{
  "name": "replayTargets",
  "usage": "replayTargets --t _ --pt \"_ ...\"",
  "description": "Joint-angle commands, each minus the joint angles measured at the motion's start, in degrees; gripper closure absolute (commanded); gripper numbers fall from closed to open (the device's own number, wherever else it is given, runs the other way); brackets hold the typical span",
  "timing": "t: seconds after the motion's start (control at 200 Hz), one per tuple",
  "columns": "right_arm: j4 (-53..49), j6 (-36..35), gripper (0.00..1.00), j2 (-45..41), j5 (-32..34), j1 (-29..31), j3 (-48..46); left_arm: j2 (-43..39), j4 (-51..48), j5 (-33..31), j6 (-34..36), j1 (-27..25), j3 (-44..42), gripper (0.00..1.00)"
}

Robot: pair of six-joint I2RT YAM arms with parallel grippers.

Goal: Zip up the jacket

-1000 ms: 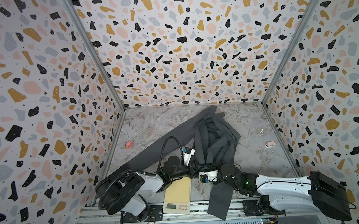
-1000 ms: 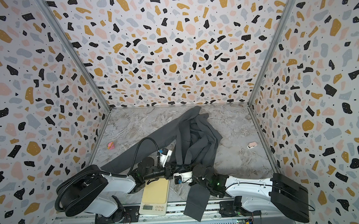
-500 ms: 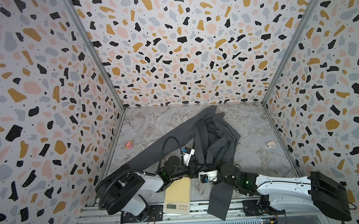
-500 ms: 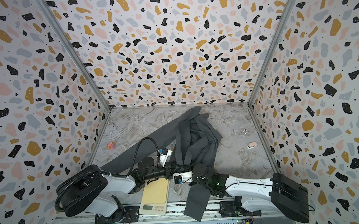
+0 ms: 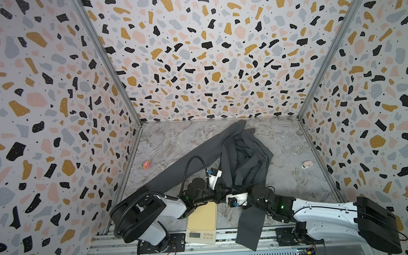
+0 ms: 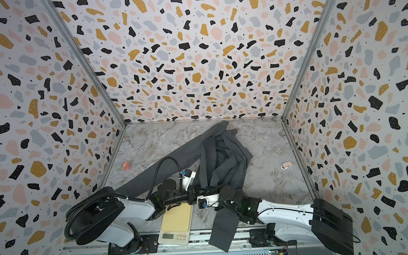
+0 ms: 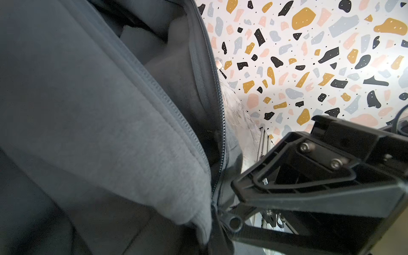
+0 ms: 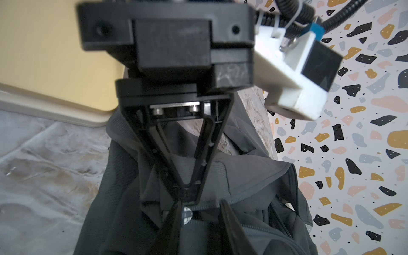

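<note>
Jacket (image 5: 244, 159): dark grey, crumpled on the marble-pattern table (image 5: 175, 143), lying from the rear to the front edge in both top views; one sleeve (image 5: 250, 228) hangs over the front edge just beside the kitchen scale (image 5: 202, 218); zipper (image 7: 221, 123) halves apart in the left wrist view; left gripper (image 8: 187, 195) pinched closed on the jacket hem at the zipper; right gripper (image 8: 199, 204) directly opposite, jaws partly apart astride the zipper line; whether they clamp it cannot be told

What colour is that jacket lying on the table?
Dark charcoal grey jacket, clearest in a top view.
</note>
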Motion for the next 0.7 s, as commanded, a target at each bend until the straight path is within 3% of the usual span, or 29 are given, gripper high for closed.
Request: replayTargets --t 0.0,0.34,0.441,0.556,0.696 --pt "0.45 0.92 0.70 -0.32 -0.69 -0.31 1.88 0.54 0.42 0.50 1.17 -0.28 0.45 1.00" --pt "1.59 0.36 0.72 3.54 -1.76 -1.06 1.48 0.41 -0.19 0.57 1.49 -0.27 0.63 1.00" --pt "0.67 -0.28 0.80 4.82 -2.88 -1.57 1.88 0.31 -0.52 0.59 1.65 -0.28 0.80 1.00" --pt "-0.18 -0.13 1.00 5.85 -3.47 -2.96 2.56 0.19 -0.72 0.79 1.82 -0.25 0.89 1.00" --pt "0.17 1.22 1.00 5.43 -4.51 -4.93 2.51 -0.83 -0.57 1.47 1.94 -0.28 0.46 1.00"
